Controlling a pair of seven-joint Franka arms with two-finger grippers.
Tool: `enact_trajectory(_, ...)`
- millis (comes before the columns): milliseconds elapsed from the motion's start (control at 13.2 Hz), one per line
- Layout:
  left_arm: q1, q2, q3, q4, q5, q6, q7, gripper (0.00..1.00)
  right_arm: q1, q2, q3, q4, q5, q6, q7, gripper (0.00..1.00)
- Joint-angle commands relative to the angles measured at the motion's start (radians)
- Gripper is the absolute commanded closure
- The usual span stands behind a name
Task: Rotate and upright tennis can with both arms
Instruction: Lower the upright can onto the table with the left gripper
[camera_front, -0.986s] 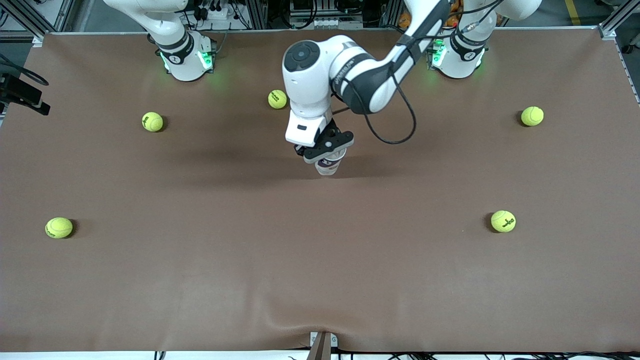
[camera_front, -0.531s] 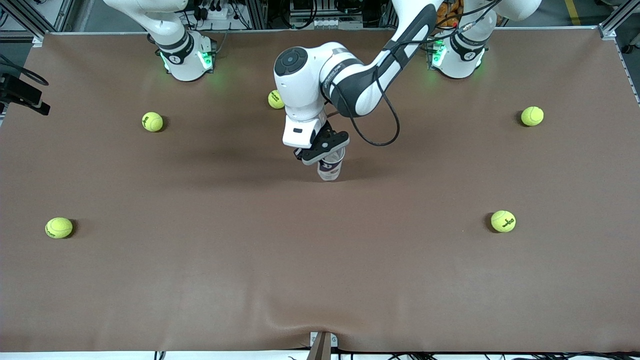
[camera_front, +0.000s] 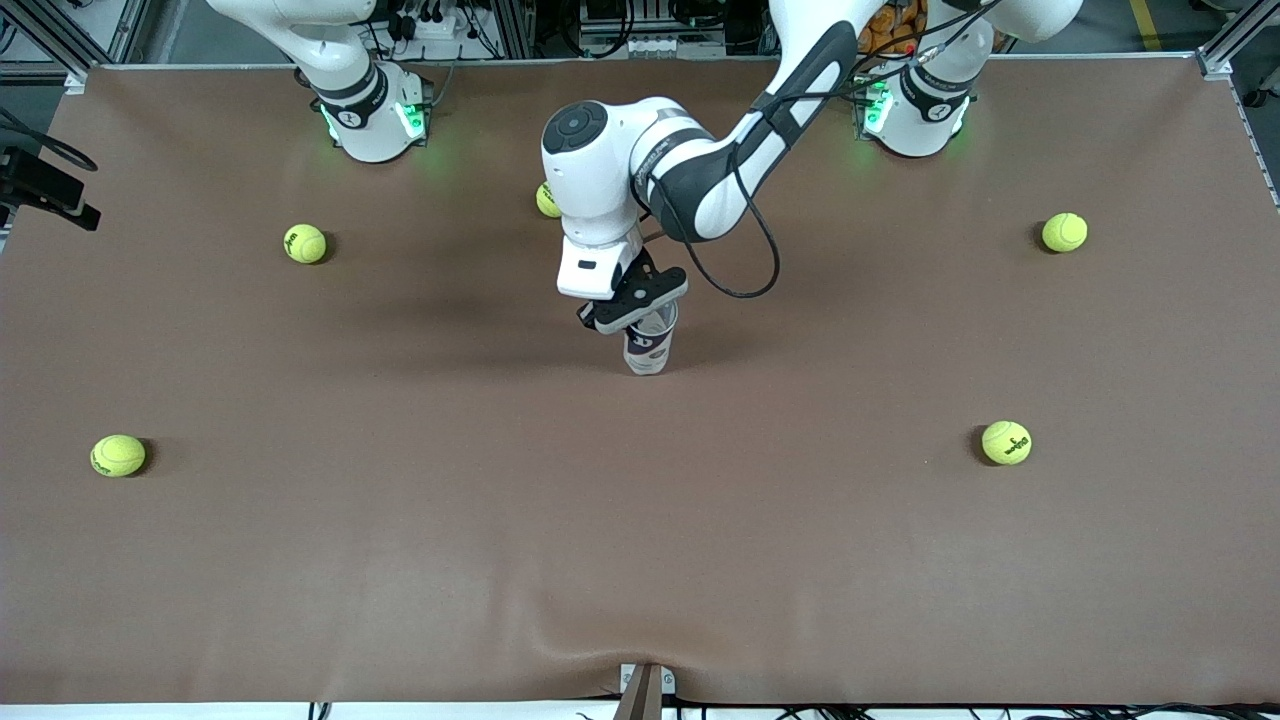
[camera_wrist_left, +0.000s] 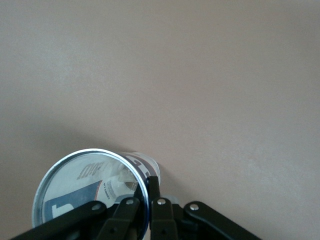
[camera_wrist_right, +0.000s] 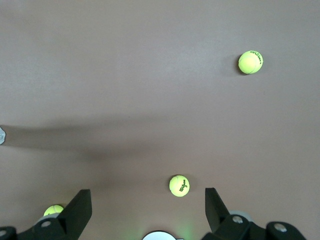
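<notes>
The tennis can (camera_front: 648, 348) is a clear tube with a white, dark blue and red label, standing close to upright at the middle of the table. My left gripper (camera_front: 636, 308) is over it, shut on its metal rim. In the left wrist view the open top of the can (camera_wrist_left: 82, 182) shows, with one finger inside and one outside the rim, my left gripper (camera_wrist_left: 150, 186) pinching the wall. The can's base touches the mat. My right gripper (camera_wrist_right: 148, 202) is open and empty, waiting high over the table near its base.
Several yellow-green tennis balls lie scattered on the brown mat (camera_front: 640, 550): one (camera_front: 305, 243) near the right arm's base, one (camera_front: 547, 199) partly under the left arm, one (camera_front: 1064, 232) and one (camera_front: 1006, 442) toward the left arm's end, one (camera_front: 118, 455) toward the right arm's end.
The left arm has lowered the can onto the mat. The can now shows more of its length. The right arm has not moved.
</notes>
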Motion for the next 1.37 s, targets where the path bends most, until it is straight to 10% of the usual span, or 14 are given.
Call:
enact_trajectory(0,-0.011,0.024,0.007,0.027,0.020,-0.003,-0.026,0.73,-0.007,-0.015,0.004,-0.015,-0.005,0.006,-0.003,0.00)
enact_trajectory(228,-0.011,0.024,0.007,0.027,0.021,-0.003,-0.026,0.33,-0.007,-0.017,0.004,-0.015,-0.005,0.006,-0.003,0.00)
enact_trajectory(758,-0.011,-0.016,-0.002,0.029,0.014,-0.004,-0.024,0.00,-0.007,-0.017,0.004,-0.012,-0.007,0.003,-0.003,0.00)
enact_trajectory(1289,0.005,-0.102,-0.008,0.029,-0.031,-0.023,-0.005,0.00,-0.010,-0.017,0.003,-0.008,-0.005,0.001,-0.003,0.00)
